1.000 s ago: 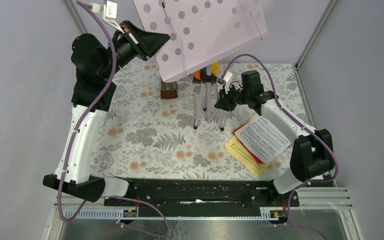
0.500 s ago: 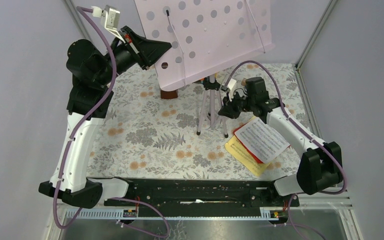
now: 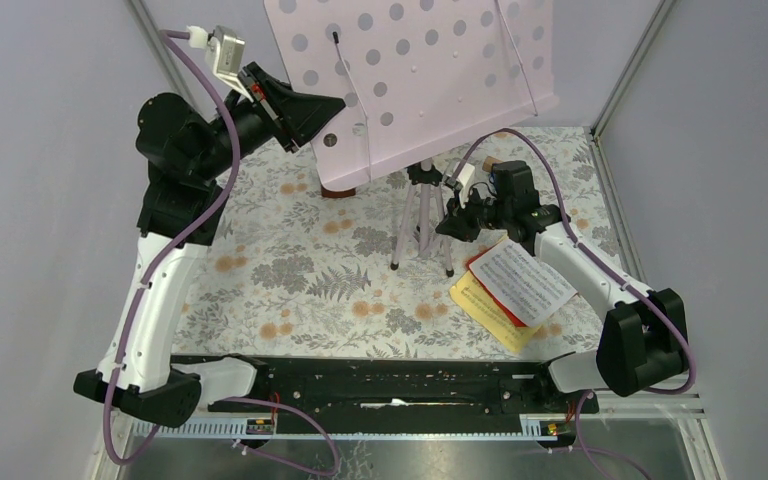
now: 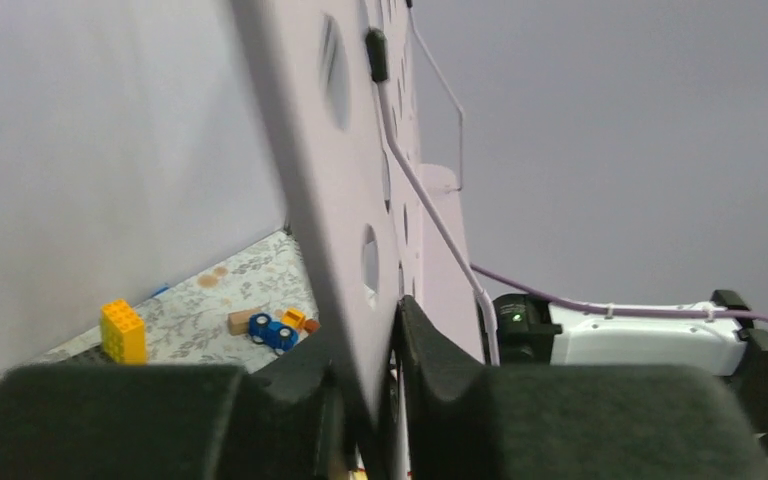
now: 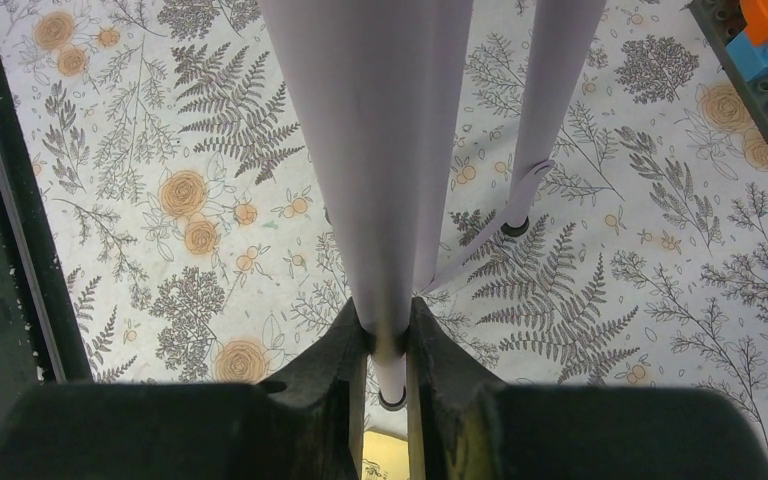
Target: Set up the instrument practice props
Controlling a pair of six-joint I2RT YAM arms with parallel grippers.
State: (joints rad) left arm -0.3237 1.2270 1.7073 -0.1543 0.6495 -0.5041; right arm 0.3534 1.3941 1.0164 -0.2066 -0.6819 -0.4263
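The pale pink perforated music-stand panel (image 3: 430, 70) stands high at the back on its lilac tripod (image 3: 422, 215). My left gripper (image 3: 325, 108) is opening around the panel's left edge; in the left wrist view the panel (image 4: 345, 200) runs edge-on between the jaws (image 4: 385, 380). My right gripper (image 3: 452, 222) is shut on a lilac tripod leg (image 5: 400, 150), near its black foot, in the right wrist view (image 5: 390, 340). White, red and yellow sheet-music pages (image 3: 520, 278) lie stacked on the cloth at the right, under my right arm.
Floral cloth (image 3: 310, 270) covers the table. Toy blocks (image 4: 123, 330) and a small blue car (image 4: 273, 332) lie at the back behind the panel. A brown block (image 3: 337, 187) sits under the panel's lower left corner. Grey walls enclose the sides.
The stand has shifted slightly toward the front. Both arms moved with it, the right still gripping the leg, the left now letting go of the panel.
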